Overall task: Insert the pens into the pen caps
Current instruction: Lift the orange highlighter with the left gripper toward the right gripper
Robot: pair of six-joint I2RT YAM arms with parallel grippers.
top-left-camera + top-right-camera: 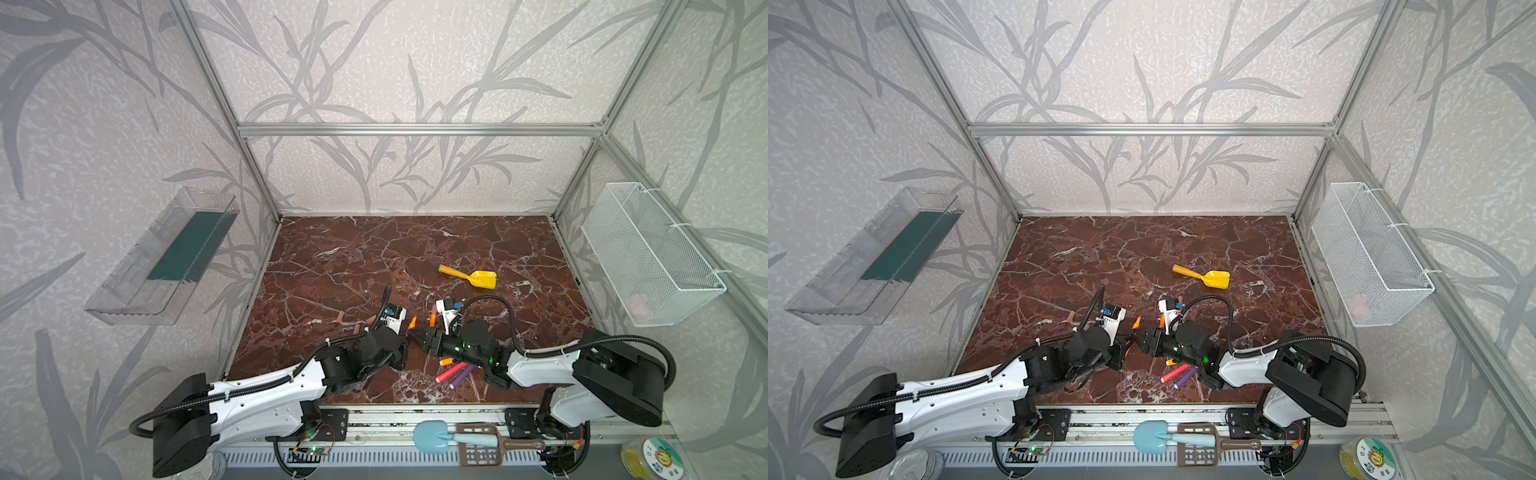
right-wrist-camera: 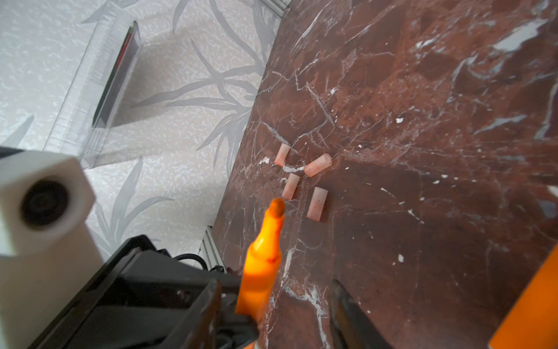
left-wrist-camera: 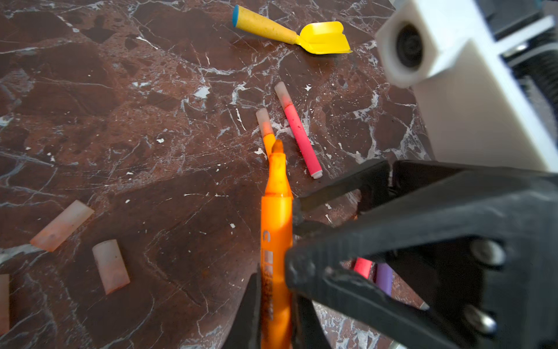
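Glossy red-brown marbled counter (image 1: 332,257). My left fingers (image 3: 253,302) clamp one slim orange pen (image 3: 276,229); right fingers (image 3: 305,250) stand apart, empty, at its 3 o'clock. Four stubby translucent caps (image 2: 317,204) lie at its 9 o'clock.

Glossy, polished marble look on the worktop (image 1: 374,257); smooth shiny plastic on the orange pen (image 3: 276,235); frosted translucent plastic on the pen caps (image 3: 62,225); shiny plastic scoop (image 3: 324,37) at upper centre, handle duller and speckled; white metal mesh basket (image 1: 648,249) at right; brushed metal frame (image 1: 415,129)
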